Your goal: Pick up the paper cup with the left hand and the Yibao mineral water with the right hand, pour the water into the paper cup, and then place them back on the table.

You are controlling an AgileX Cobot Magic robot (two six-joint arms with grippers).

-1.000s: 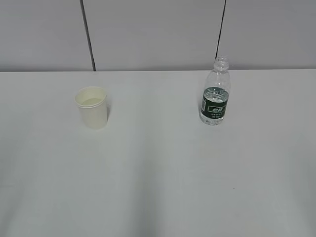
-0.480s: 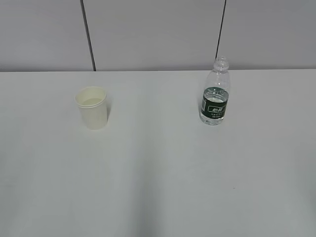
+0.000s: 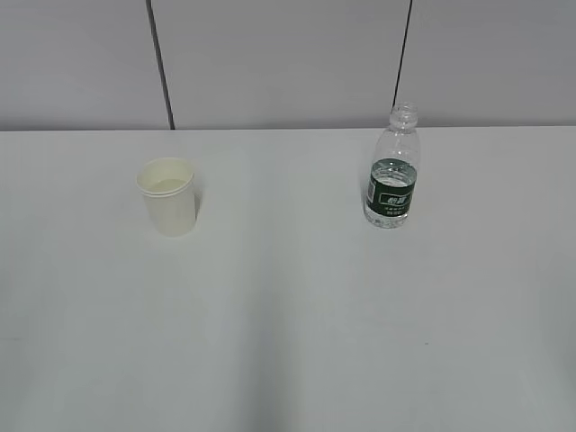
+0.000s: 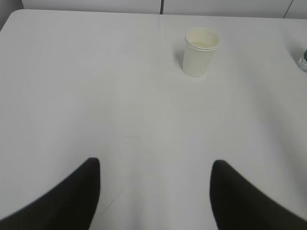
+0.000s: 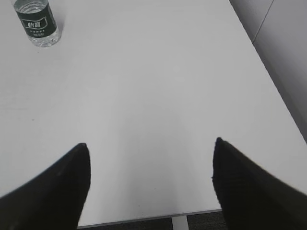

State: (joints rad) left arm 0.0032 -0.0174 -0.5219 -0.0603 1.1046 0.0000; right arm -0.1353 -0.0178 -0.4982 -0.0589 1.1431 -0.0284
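Observation:
The cream-white paper cup (image 3: 167, 207) stands upright on the white table (image 3: 288, 315) at left; it also shows in the left wrist view (image 4: 200, 51). The Yibao mineral water bottle (image 3: 392, 169), capless with a dark green label, stands upright at right; its lower part shows in the right wrist view (image 5: 36, 21). Neither arm shows in the exterior view. My left gripper (image 4: 156, 167) is open and empty, well short of the cup. My right gripper (image 5: 151, 148) is open and empty, over the table's near edge, far from the bottle.
A grey panelled wall (image 3: 288, 63) stands behind the table. The table's right edge (image 5: 268, 81) and near edge (image 5: 158, 218) show in the right wrist view, with dark floor below. The bottle's edge peeks in at the left wrist view's right border (image 4: 304, 60).

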